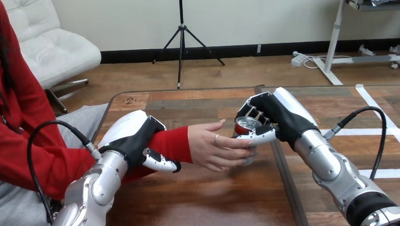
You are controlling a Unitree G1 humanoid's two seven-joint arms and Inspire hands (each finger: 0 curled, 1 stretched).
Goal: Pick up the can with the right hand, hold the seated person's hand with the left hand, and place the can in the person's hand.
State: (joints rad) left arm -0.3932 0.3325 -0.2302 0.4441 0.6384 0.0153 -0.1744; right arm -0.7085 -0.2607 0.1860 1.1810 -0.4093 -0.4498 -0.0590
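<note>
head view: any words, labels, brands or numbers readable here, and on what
No text can be read.
can: its silver top and a bit of red side show between the right hand and the person's hand; no print is legible.
table: a small mark near its far left corner, too small to read.

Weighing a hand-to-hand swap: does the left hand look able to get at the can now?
Probably not: the left hand is curled round the person's forearm, and the person's hand sits between it and the can in the right hand.
</note>
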